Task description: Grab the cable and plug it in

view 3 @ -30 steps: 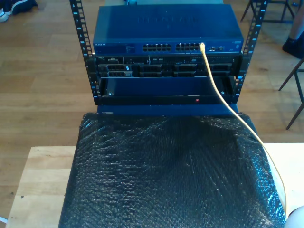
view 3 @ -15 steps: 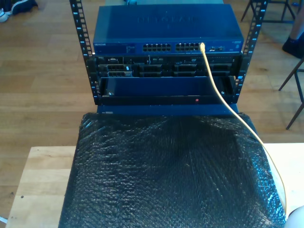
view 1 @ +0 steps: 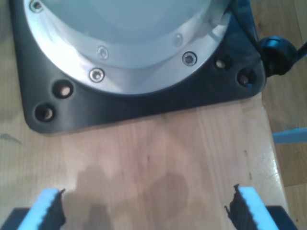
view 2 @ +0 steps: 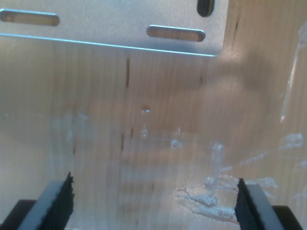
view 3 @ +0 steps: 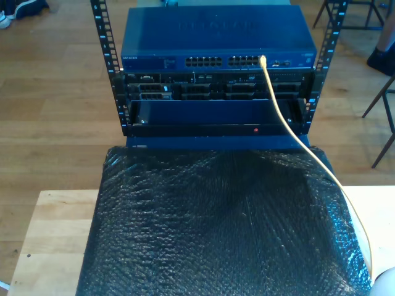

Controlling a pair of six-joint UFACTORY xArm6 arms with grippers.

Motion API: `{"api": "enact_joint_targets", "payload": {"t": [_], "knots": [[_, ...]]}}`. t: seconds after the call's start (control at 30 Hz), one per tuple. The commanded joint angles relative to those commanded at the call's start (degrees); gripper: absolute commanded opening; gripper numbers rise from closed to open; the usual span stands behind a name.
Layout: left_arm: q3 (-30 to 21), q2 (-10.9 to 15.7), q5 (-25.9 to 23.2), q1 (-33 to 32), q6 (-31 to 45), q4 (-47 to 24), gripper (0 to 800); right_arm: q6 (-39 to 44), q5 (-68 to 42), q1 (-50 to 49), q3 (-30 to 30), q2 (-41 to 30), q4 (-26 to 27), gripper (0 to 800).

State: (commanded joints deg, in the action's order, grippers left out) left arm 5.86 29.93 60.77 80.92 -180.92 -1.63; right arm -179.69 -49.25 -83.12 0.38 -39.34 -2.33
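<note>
The yellow cable (view 3: pixel 290 126) runs from the exterior view's lower right up across the black sheet to the blue network switch (view 3: pixel 216 37). Its plug end (view 3: pixel 263 60) sits in a port near the right end of the switch's port row, as the exterior view shows it. My first gripper (view 1: pixel 146 211) is open above bare wooden tabletop, close to a black base plate (view 1: pixel 144 105) carrying a round silver arm base (view 1: pixel 124 43). My second gripper (view 2: pixel 153 199) is open too, over scuffed wood below a slotted metal plate (view 2: pixel 110 24). Nothing lies between either pair of fingers.
A black bubble-wrap sheet (view 3: pixel 216 228) covers most of the wooden table (view 3: pixel 55 234). The rack's uprights (view 3: pixel 106 49) flank the switch, with server units (view 3: pixel 210 89) beneath it. Chair legs (view 3: pixel 382 117) stand at the exterior view's right. A white rounded part (view 3: pixel 386 285) shows at its lower right corner.
</note>
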Motion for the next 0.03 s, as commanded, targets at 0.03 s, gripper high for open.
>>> {"api": "enact_joint_targets", "payload": {"t": [0.03], "knots": [[0.0, 0.0, 0.0, 0.0, 0.0, 0.0, 800, 0.0, 0.1, 0.0, 0.0, 0.0, 0.0, 798]]}}
